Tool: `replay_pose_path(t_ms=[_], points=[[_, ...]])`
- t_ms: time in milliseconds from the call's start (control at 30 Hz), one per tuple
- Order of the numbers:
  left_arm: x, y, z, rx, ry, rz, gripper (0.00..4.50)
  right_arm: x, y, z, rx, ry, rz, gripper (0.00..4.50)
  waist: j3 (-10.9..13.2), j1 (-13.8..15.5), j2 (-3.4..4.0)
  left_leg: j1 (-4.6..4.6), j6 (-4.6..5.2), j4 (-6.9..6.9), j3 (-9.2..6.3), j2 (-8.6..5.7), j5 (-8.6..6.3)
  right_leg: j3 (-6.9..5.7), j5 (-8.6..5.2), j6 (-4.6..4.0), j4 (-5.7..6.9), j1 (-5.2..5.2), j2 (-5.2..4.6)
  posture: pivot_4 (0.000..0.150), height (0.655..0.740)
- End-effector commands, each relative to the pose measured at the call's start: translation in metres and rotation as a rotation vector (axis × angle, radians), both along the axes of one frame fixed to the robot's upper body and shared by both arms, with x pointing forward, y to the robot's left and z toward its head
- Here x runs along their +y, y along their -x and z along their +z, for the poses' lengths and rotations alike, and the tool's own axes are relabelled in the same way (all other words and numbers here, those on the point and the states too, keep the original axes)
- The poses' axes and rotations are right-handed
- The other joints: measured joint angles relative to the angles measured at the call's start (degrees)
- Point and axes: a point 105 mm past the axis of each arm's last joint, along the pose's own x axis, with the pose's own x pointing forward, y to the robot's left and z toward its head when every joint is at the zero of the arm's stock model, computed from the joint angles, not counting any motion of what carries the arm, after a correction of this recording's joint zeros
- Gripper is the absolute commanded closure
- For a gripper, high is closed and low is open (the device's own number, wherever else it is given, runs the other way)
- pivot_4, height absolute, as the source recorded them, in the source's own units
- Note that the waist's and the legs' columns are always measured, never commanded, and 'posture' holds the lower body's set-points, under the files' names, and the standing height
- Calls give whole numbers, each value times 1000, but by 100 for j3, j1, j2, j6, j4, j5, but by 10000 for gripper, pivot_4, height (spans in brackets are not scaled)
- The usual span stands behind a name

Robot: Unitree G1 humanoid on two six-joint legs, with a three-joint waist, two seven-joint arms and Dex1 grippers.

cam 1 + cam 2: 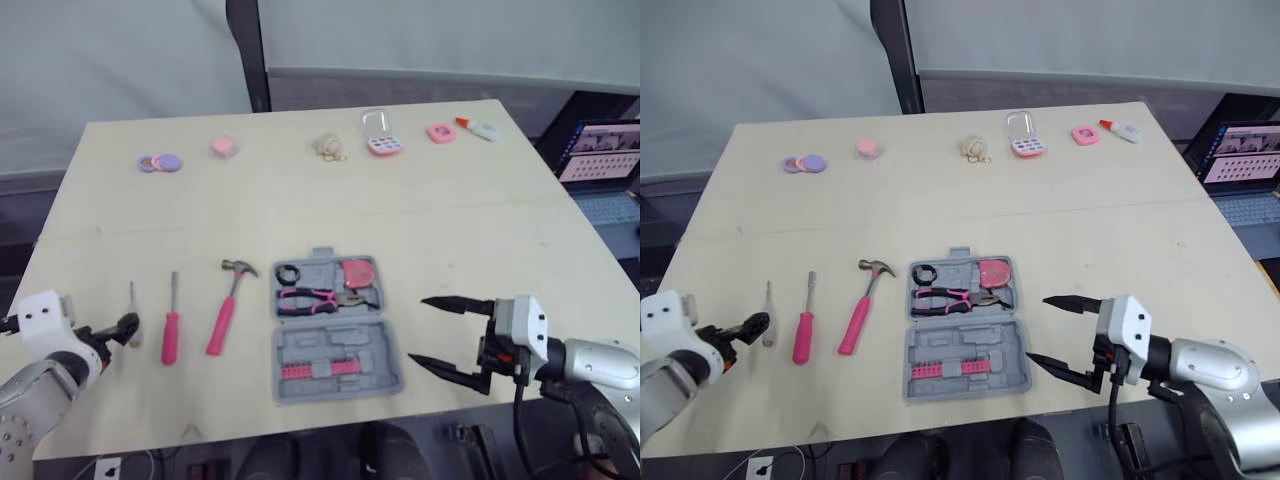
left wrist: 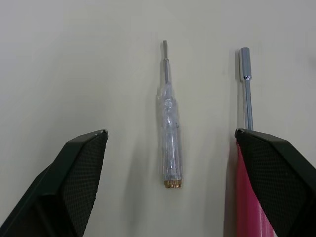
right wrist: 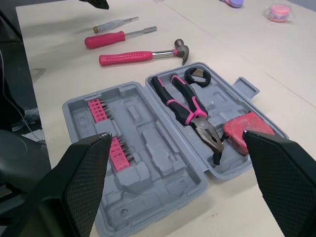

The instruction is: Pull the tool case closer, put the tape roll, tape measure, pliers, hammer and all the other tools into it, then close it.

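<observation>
Three in open case: pliers, tape roll, tape measure. Outside: hammer, pink screwdriver, clear screwdriver ahead of released left hand; right hand released.

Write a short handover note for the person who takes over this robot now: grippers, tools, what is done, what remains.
Left gripper: open, empty, aimed at the clear screwdriver, not touching it.
Right gripper: open, empty, beside the right side of the tool case.
Tool case: open, near the robot's edge of the table.
Done: tape roll, pliers and tape measure lie in the far half of the case.
Left: hammer, pink-handled screwdriver and clear screwdriver lie on the table left of the case. Put them in, then close the case.
</observation>
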Motion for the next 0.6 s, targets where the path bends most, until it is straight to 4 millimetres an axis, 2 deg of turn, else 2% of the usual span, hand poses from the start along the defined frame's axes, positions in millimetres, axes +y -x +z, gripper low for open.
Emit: replay_pose_path(t_ms=[33, 300, 600], points=[[-2, -10, 5, 11, -19, 13, 568, 2, 1, 8, -46, -4, -4, 195, 0, 3, 0, -1, -1, 3, -1, 1, 0, -2, 0, 0, 1, 0, 0, 1500, 7400], [1, -22, 9, 85, -58, 16, 568, 0, 1, 8, -44, 3, -26, 195, 0, -15, 0, -1, -10, 2, 3, 5, -1, -2, 0, 1, 4, -6, 10, 1500, 7400], [3, -25, 3, 174, -101, 4, 568, 0, 2, 8, -43, 5, -44, 195, 0, -1, -1, -2, -13, 5, 2, 5, 0, -1, 0, 2, 5, -5, 10, 1500, 7400]])
